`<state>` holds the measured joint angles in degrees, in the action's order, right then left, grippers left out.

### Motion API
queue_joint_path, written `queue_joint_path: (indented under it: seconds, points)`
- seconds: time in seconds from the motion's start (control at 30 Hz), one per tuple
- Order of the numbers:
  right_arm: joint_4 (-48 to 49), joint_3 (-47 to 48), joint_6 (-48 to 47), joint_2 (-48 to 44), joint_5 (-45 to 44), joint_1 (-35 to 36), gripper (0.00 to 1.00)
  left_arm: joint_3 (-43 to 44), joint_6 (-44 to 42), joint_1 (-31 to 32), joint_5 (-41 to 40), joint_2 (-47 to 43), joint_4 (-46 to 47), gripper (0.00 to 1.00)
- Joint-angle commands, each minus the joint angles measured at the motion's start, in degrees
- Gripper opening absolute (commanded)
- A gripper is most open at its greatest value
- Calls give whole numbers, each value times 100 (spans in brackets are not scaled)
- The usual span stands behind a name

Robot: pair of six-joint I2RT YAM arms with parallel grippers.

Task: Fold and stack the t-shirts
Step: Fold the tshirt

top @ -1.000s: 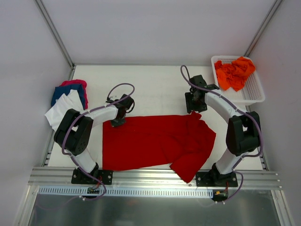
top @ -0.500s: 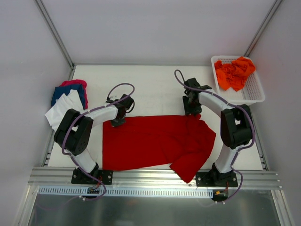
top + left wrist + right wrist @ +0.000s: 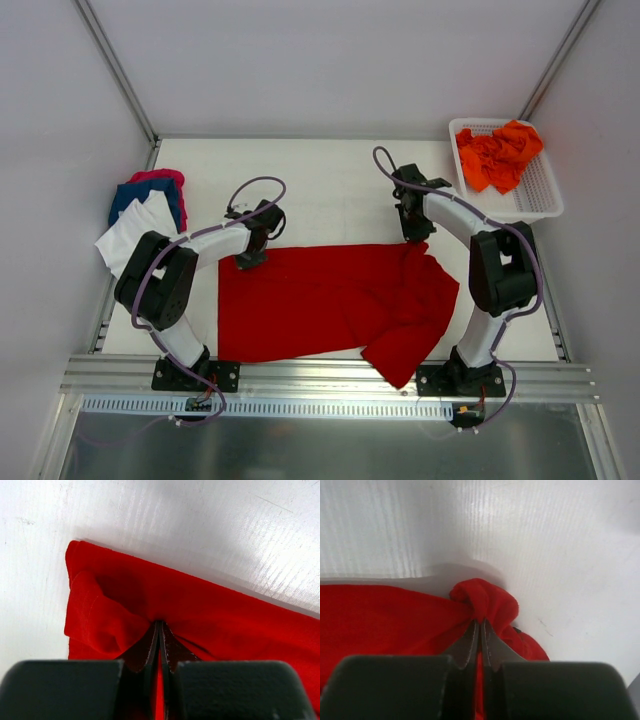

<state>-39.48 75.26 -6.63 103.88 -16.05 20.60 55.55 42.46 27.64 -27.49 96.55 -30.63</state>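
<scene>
A deep red t-shirt [image 3: 330,300] lies spread across the near half of the table. My left gripper [image 3: 250,260] is shut on its far left corner, the cloth [image 3: 115,615] bunched at the fingertips. At the shirt's far right corner my right gripper [image 3: 415,238] is shut on a pinched fold of red cloth [image 3: 485,600]. Orange t-shirts [image 3: 497,155] are heaped in the basket. White [image 3: 135,235], blue [image 3: 145,195] and pink [image 3: 158,177] t-shirts lie stacked at the table's left edge.
A white mesh basket [image 3: 540,190] stands at the far right corner. Grey walls and metal rails enclose the white table [image 3: 330,180] on three sides. A red sleeve [image 3: 400,355] hangs near the front edge, close to the right arm's base.
My right gripper has moved down onto the shirt's far right corner and closed on the cloth. The left arm has stayed put, still gripping.
</scene>
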Motion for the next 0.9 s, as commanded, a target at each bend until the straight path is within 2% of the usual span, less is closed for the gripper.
queue_joint_path:
  seconds: [0.0,0.33,0.73,0.83,0.87]
  points:
    - [-332,261,-128,-148,-504,-109,0,-185,52,-197,129,153,-171,0]
    - [-455,217,-286,-157,-926,-828,0,-308,-1,-391,164,-49,-162,0]
    - [-683,1173,-488,308,-1005,-1269,0,-264,-71,-602,208,-58,-171,0]
    - [-902,1490,-541,545,-1031,-1278,4,-273,-71,-619,208,-49,-162,0]
    - [-921,1517,-541,677,-1066,-1278,11,-281,-62,-619,200,-40,-171,0]
